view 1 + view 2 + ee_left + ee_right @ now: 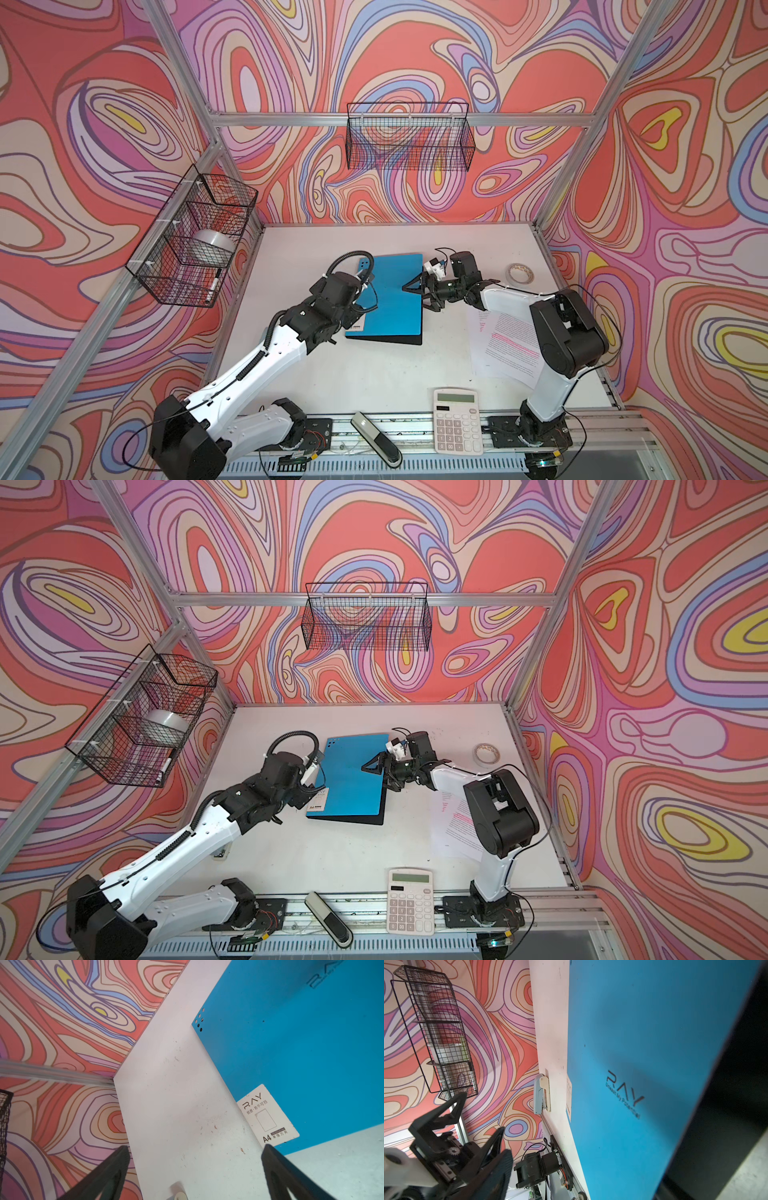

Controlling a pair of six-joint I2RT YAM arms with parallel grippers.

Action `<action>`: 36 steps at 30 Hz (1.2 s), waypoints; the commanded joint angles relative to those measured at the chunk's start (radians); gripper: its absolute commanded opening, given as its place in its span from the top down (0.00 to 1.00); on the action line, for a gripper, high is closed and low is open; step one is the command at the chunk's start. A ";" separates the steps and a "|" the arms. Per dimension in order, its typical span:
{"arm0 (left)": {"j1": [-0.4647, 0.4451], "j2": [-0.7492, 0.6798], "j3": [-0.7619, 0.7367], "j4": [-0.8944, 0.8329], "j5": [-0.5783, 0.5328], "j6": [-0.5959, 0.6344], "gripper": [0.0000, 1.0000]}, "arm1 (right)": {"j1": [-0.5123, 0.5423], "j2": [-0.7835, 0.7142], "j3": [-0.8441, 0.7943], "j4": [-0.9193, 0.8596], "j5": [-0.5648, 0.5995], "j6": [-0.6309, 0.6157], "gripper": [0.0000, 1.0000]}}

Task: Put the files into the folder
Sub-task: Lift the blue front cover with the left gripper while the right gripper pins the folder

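The blue folder (390,299) (349,783) lies mid-table with its white label (268,1115) at the near left corner. The right edge of its cover stands slightly off the black back (411,341). My right gripper (415,296) (376,777) is open at that right edge, one finger above the cover and one beside and below it. Its ribbed finger (500,1169) shows next to the cover's "RAY" logo (625,1093). My left gripper (196,1148) is open and empty over bare table at the folder's left edge by the label. The files (505,345) (453,829) lie right of the folder, partly under the right arm.
A white calculator (457,419) and a grey and black stapler (376,440) sit at the front rail. A tape roll (520,274) lies at the back right. Another stapler (542,1095) rests at the table's left edge. Wire baskets hang on the left wall (191,237) and back wall (409,137).
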 commanded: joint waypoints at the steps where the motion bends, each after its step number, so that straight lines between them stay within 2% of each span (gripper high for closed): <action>1: 0.080 0.082 0.166 -0.168 0.190 -0.149 0.00 | 0.006 -0.059 0.031 0.001 -0.020 -0.011 0.08; 3: 0.111 0.149 0.273 -0.234 0.245 -0.195 0.00 | 0.006 -0.068 0.035 0.008 -0.025 -0.011 0.08; 8: 0.120 0.279 0.484 -0.289 0.354 -0.281 0.00 | 0.020 -0.084 0.053 0.020 -0.027 -0.022 0.08; 12: 0.134 0.396 0.622 -0.342 0.436 -0.355 0.00 | 0.070 -0.074 0.087 0.023 -0.013 -0.054 0.09; 18: 0.171 0.521 0.726 -0.342 0.557 -0.434 0.00 | 0.161 -0.064 0.121 0.032 0.063 -0.086 0.09; 27: 0.211 0.621 0.833 -0.309 0.707 -0.564 0.00 | 0.231 -0.051 0.083 0.205 0.141 0.018 0.09; 32: 0.209 0.678 0.918 -0.336 0.734 -0.591 0.00 | 0.255 -0.063 0.082 0.246 0.208 0.029 0.09; 36: 0.211 0.716 0.960 -0.365 0.740 -0.596 0.00 | 0.264 -0.075 0.043 0.379 0.225 0.094 0.09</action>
